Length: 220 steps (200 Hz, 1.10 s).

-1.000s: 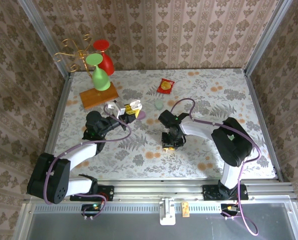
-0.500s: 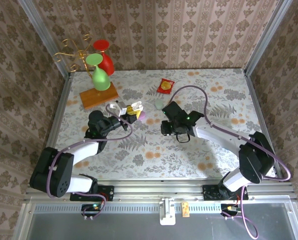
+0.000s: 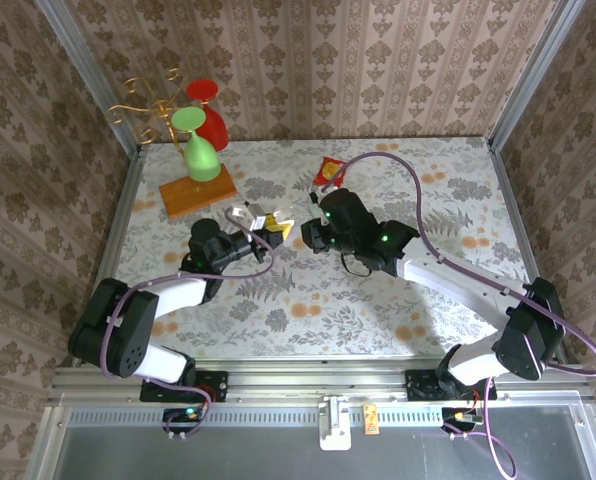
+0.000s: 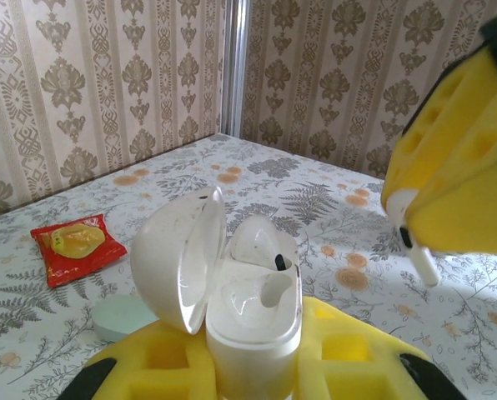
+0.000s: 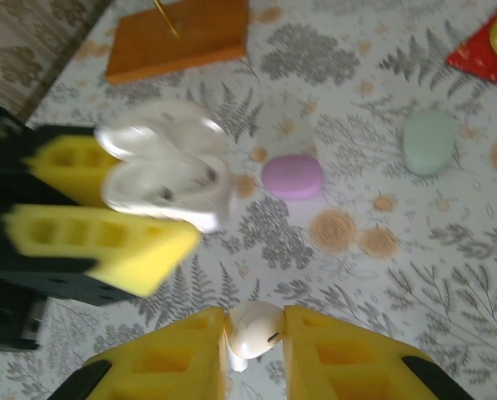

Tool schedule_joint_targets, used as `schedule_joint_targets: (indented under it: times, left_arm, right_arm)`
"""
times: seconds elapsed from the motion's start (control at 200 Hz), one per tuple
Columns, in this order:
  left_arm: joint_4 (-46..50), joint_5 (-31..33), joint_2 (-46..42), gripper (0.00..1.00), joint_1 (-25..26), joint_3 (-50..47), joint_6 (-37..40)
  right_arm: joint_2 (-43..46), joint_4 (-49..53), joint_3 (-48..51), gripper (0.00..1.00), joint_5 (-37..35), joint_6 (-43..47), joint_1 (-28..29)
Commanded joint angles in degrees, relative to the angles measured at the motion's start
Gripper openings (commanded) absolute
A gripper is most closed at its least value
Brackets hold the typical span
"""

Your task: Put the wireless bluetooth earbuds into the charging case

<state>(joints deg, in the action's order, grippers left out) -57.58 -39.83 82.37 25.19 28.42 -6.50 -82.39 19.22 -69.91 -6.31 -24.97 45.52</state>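
Right wrist: right fingers [image 5: 211, 340] pinch white earbud [image 5: 255, 327] | left fingers [image 4: 336, 333] clamp open case [image 4: 250, 293]

Your left pads [image 4: 348, 350] are yellow, and the case [image 4: 253, 308] between them is glossy white. Your right pads [image 5: 340, 354] are yellow too, and the earbud [image 5: 255, 329] between them is white. Beyond the right jaws lie a lilac pod [image 5: 292, 177] and a mint-green pod [image 5: 429, 142] on the cloth [image 5: 382, 275], which is grey ferns with orange blooms. The packet [image 4: 75, 246] is red and yellow.
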Motion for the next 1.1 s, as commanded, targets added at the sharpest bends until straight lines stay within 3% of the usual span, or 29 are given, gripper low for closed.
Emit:
schedule_joint_targets:
  times: [0.0,0.52,1.095]
  left_arm:
    - [-3.1,0.3,0.7,0.06,0.6,1.8,-1.3]
    - [-5.4,0.1,1.3,0.06,3.0,1.9,-3.3]
    - [-6.4,-0.4,0.3,0.06,3.0,2.0,-5.4]
  right_arm:
    - [0.1,-3.7,-2.8,0.22,-2.2,2.1,0.8]
    - [-4.9,-8.3,-6.6,0.22,-0.9,3.2,0.9]
    - [-6.5,-9.3,-5.3,0.22,-4.6,5.3,0.9]
